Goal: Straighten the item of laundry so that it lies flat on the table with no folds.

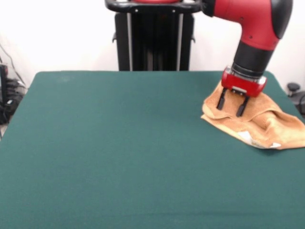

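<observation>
The orange-tan towel [267,121] lies bunched and folded on the dark green table [119,152] at the right side, reaching the picture's right edge. A fold runs across its top and a small white tag [275,145] shows at its near edge. My gripper [231,106] hangs from the red arm over the towel's left part. Its two black fingers [221,100] are spread apart and point down, with their tips at the cloth's surface. Nothing is held between them.
The robot's black pedestal [152,36] stands at the table's far edge. Cables and dark gear [7,95] sit off the table at the left. A dark object [293,88] shows beyond the right far corner.
</observation>
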Robot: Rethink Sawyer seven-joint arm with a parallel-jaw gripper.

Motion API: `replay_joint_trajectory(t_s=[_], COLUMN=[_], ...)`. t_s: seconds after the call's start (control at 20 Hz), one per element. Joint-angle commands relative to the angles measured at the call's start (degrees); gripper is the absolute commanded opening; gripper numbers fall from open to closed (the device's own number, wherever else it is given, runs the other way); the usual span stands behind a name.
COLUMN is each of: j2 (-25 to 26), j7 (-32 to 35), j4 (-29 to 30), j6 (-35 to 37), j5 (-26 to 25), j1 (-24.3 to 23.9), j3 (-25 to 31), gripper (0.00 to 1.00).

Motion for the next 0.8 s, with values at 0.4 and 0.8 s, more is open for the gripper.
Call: replay_joint_trajectory(t_s=[0.4, 0.8], j2=[11.6, 15.4], j7=[14.1, 15.1], j4=[-1.8, -2.9], j6=[-8.2, -16.2], j5=[2.0, -1.5], j1=[-2.1, -5.0], j3=[9.3, 11.6], gripper=[1.00, 1.00])
